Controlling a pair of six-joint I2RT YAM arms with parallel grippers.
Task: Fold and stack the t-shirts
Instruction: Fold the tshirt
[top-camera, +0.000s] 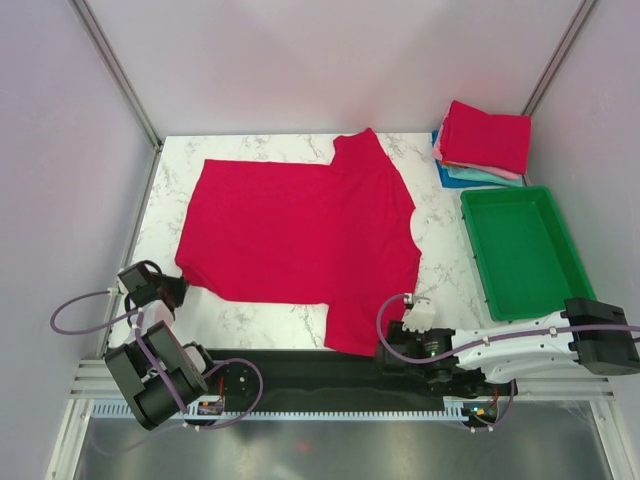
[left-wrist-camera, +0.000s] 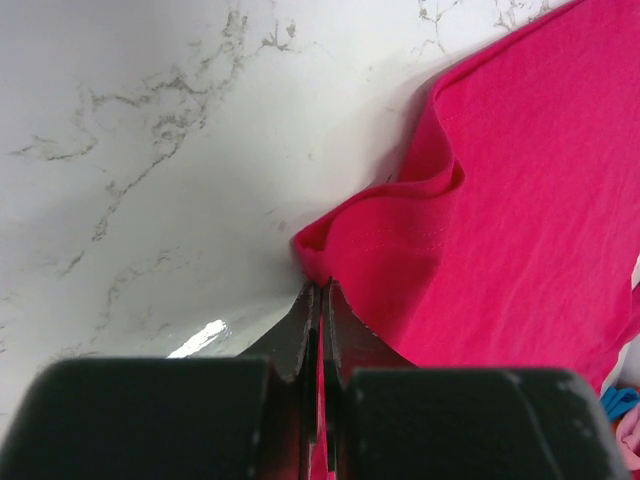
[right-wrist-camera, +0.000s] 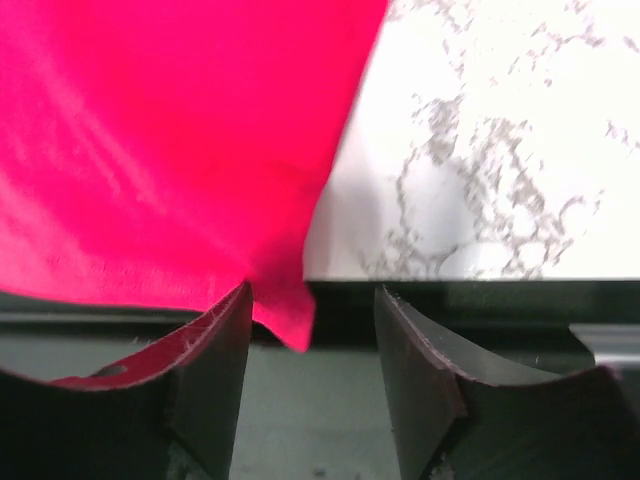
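A crimson red t-shirt (top-camera: 300, 230) lies spread flat on the marble table, one sleeve at the back and one hanging over the near edge. My left gripper (top-camera: 178, 290) is shut on the shirt's near-left hem corner (left-wrist-camera: 330, 255), with cloth pinched between the fingers. My right gripper (top-camera: 400, 325) is open at the near table edge; the shirt's sleeve corner (right-wrist-camera: 285, 320) hangs between its fingers, touching the left one. A stack of folded t-shirts (top-camera: 485, 140), red on top over pink, teal and blue, sits at the back right.
A green plastic tray (top-camera: 520, 250) stands at the right, in front of the folded stack. A black rail (top-camera: 300, 370) runs along the table's near edge. Grey walls enclose the table on the left, the back and the right.
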